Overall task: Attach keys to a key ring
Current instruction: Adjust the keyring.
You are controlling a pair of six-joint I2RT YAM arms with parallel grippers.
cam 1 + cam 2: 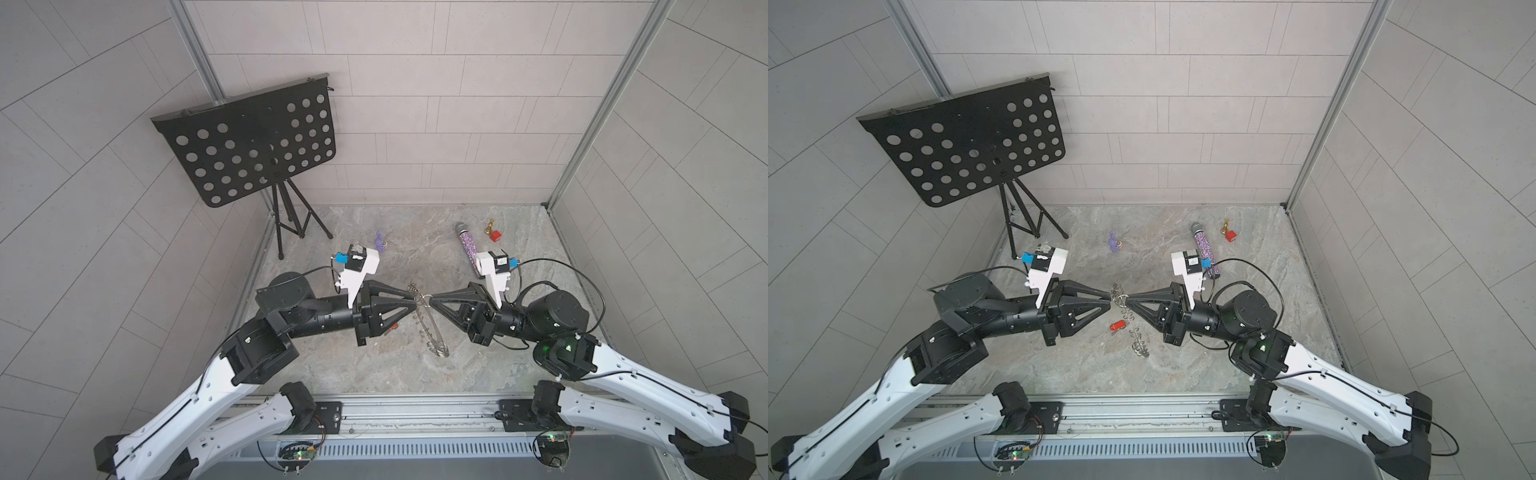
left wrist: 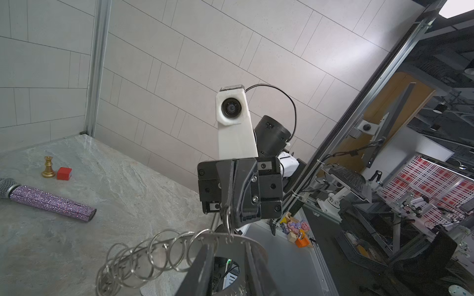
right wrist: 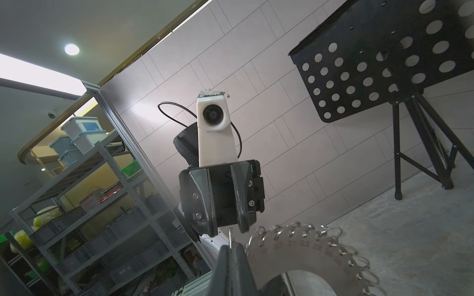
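My right pincer point(image 1: 1128, 298) pinched a loop point(image 3: 231, 234) of the key ring point(image 3: 302, 256) at mid-frame, the left pincer point(image 1: 1109, 296) gaped part-open beside it, and I judged the left pincer needed to close on the ring next.

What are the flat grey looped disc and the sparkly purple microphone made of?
Flat grey disc: apparently brushed metal, dull sheen, numbers marked near the rim; its wire loops gleam like steel. Purple microphone: tiny glittering studs, probably rhinestones, over a hidden body; silver mesh head, likely metal.
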